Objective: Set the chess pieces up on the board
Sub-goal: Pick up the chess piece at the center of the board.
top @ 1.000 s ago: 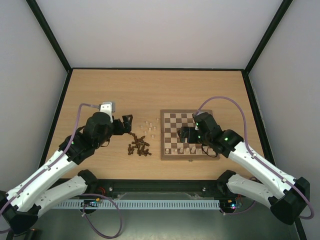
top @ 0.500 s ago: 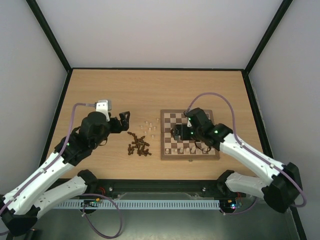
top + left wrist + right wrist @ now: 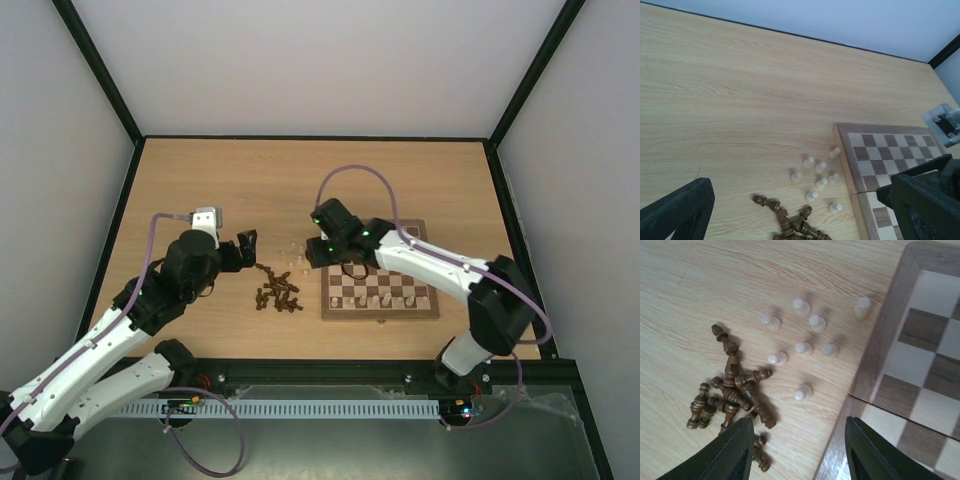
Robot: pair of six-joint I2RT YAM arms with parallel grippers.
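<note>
The board (image 3: 400,245) lies right of centre, with a row of pale chess pieces (image 3: 385,298) standing along its near edge. Loose pale pawns (image 3: 805,347) stand on the table just off its left edge (image 3: 880,340), and dark chess pieces (image 3: 735,390) lie in a heap beside them. My right gripper (image 3: 316,254) hovers over those pawns at the board's left border, open, with nothing between its fingers (image 3: 735,452). My left gripper (image 3: 247,250) hangs wide open left of the dark heap (image 3: 278,293), holding nothing. In the left wrist view, pawns (image 3: 817,180) and heap (image 3: 790,222) show.
Bare wooden tabletop (image 3: 250,185) stretches behind and to the left of the pieces. Black frame rails (image 3: 310,138) and pale walls bound the table. The right arm's purple cable (image 3: 360,172) loops above the board, and part of that arm (image 3: 944,119) shows in the left wrist view.
My right arm has swung left from over the board's middle to its left border above the pale pawns, and its jaws have narrowed. The left gripper has shifted only slightly.
</note>
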